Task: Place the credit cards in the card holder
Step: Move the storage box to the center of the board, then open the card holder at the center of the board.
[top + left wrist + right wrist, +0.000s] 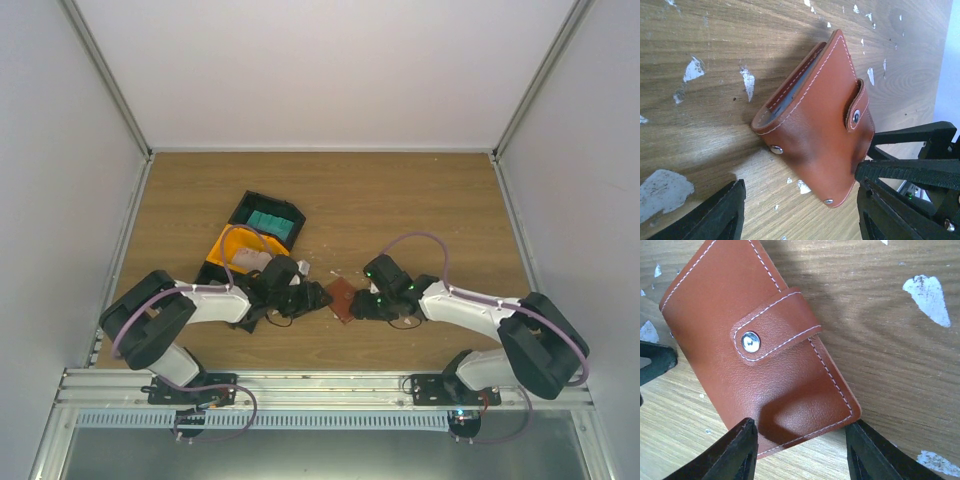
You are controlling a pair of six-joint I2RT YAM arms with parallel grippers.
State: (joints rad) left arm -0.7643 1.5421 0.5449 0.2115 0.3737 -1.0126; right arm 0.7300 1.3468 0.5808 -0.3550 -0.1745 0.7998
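Leather card holder (765, 355) looks light and slick; I'd pinch its 6 o'clock edge, right wrist view. Left gripper (800, 200) spread, right gripper (801, 430) straddling it, grip unclear.

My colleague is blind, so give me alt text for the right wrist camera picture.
A closed reddish-brown leather card holder, its strap snapped shut, rests on a wood-grain table with white chips. The right gripper straddles its near end with two black fingers at the bottom of the frame.

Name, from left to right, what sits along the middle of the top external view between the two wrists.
Left claw → card holder → right claw.
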